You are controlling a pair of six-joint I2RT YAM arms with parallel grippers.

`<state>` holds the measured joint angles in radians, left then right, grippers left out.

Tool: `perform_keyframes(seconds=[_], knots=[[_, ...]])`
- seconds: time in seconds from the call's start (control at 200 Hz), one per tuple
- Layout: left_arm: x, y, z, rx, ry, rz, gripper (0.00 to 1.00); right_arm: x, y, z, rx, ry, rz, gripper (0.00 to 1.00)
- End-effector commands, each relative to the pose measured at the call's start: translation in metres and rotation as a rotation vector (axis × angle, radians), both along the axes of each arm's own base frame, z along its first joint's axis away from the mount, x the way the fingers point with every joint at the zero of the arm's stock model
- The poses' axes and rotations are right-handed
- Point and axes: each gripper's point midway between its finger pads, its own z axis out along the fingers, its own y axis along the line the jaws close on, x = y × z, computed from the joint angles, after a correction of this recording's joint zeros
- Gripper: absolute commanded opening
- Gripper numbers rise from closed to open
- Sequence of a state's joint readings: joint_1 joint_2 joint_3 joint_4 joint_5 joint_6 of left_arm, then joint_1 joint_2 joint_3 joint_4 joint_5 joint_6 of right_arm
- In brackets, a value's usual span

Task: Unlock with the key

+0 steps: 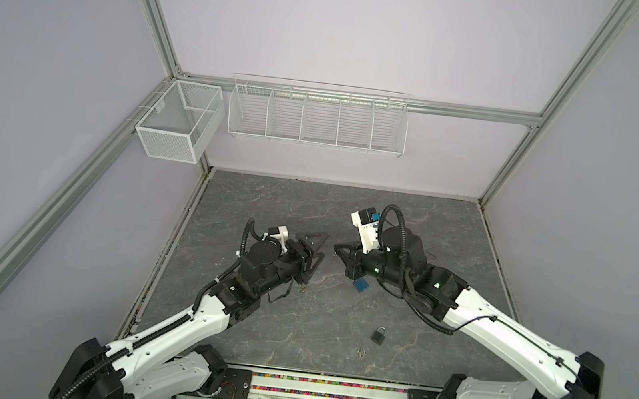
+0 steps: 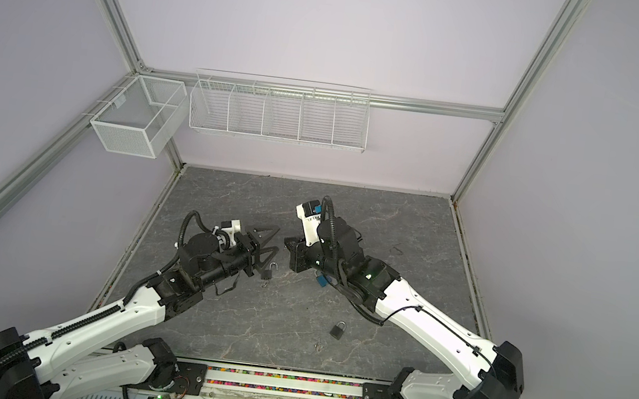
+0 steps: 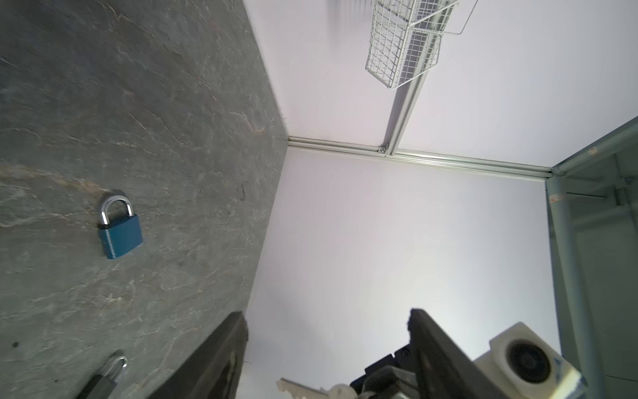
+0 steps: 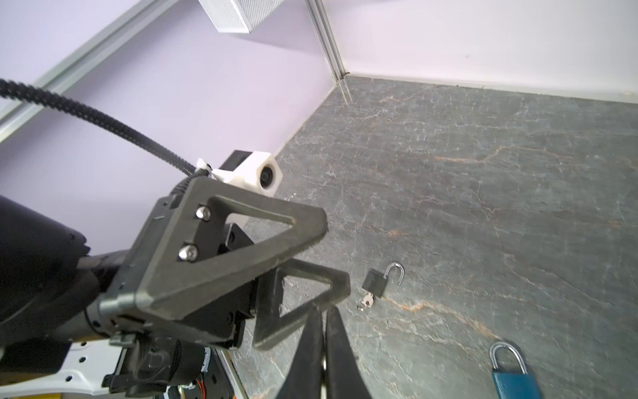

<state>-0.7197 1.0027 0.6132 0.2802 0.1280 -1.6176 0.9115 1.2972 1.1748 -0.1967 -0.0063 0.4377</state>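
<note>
Three padlocks lie on the desk [image 1: 451, 234]: the black padlock [image 4: 377, 281], shackle swung open with a key [image 4: 366, 302] in its base, left of centre beside the left hand [image 1: 323, 246], the blue padlock [image 3: 121, 231] right of centre, a grey padlock [image 1: 378, 336] nearer the front edge. Left hand's jaws stand apart, empty; the right hand [image 4: 322, 312] is clamped on a second key [image 3: 300, 387]

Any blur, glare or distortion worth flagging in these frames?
Both top views: wide-angle bowing, frame posts splay outward; light even, shadows soft. Left wrist: blue padlock fairly sharp, key at the picture's edge soft. Right wrist: right gripper close to the lens and soft; bright glint on the shackle of the black padlock.
</note>
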Motion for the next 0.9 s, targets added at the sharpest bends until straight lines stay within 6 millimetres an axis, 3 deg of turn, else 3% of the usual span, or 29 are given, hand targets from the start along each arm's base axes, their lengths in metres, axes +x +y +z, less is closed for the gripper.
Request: perform_keyframes(seconds=[0.0,0.465,0.645,0.9], knots=[[0.004,-0.001,0.029,-0.138,0.004,0.026,0.75,0.006,0.016,0.026,0.099,-0.045,0.019,0.07],[0.006,0.0,0.044,-0.27,0.045,0.074,0.81,0.018,0.036,0.033,0.172,-0.073,0.012,0.07],[0.007,0.009,0.039,-0.309,0.054,0.123,0.74,0.016,0.038,0.025,0.154,-0.063,0.024,0.07],[0.008,0.018,0.028,-0.293,0.076,0.167,0.62,0.011,0.031,0.028,0.159,-0.077,0.02,0.07]])
